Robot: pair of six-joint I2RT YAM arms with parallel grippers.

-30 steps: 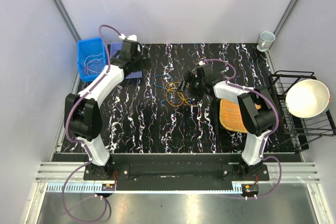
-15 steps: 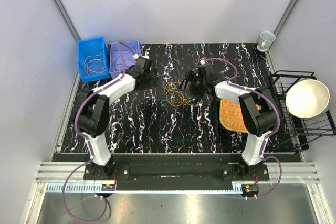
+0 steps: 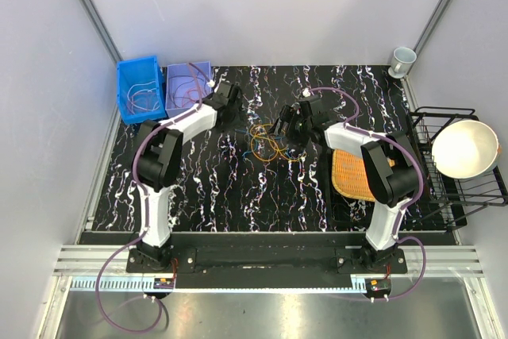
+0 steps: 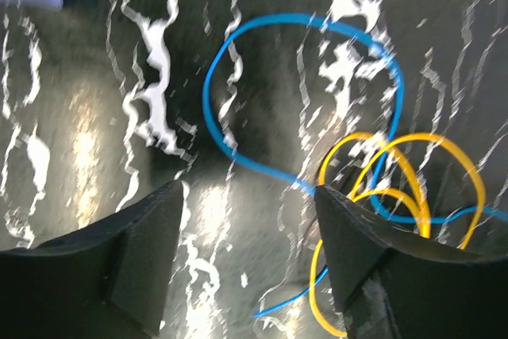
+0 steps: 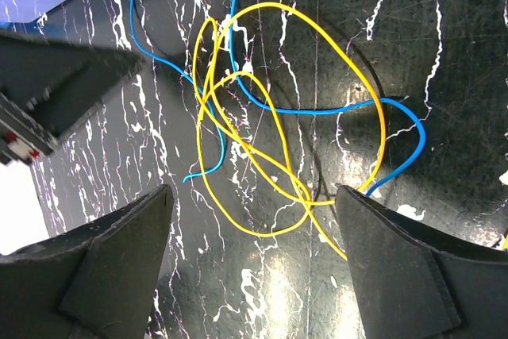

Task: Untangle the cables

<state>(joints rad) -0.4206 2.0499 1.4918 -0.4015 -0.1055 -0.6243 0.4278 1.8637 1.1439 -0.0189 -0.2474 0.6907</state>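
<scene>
A tangle of yellow cable (image 3: 267,146) and blue cable (image 3: 241,122) lies on the black marbled table (image 3: 238,188) at its centre. My left gripper (image 3: 231,109) is open just left of the tangle, low over the table. In its wrist view the open left gripper (image 4: 250,252) has a blue loop (image 4: 298,15) ahead and yellow loops (image 4: 429,135) by its right finger. My right gripper (image 3: 282,128) is open at the tangle's right edge. In its wrist view the right gripper (image 5: 254,252) straddles yellow loops (image 5: 278,5) crossed by the blue cable (image 5: 317,112). Neither holds anything.
A blue bin (image 3: 127,77) with whitish wires and a purple bin (image 3: 176,75) with a thin wire stand at the back left. An orange woven mat (image 3: 353,174) lies right of centre. A black rack (image 3: 444,196) with a white bowl (image 3: 464,148) and a cup (image 3: 402,59) are on the right.
My left arm has swung from over the purple bin rightward and down to the left edge of the tangle. The right gripper has barely moved.
</scene>
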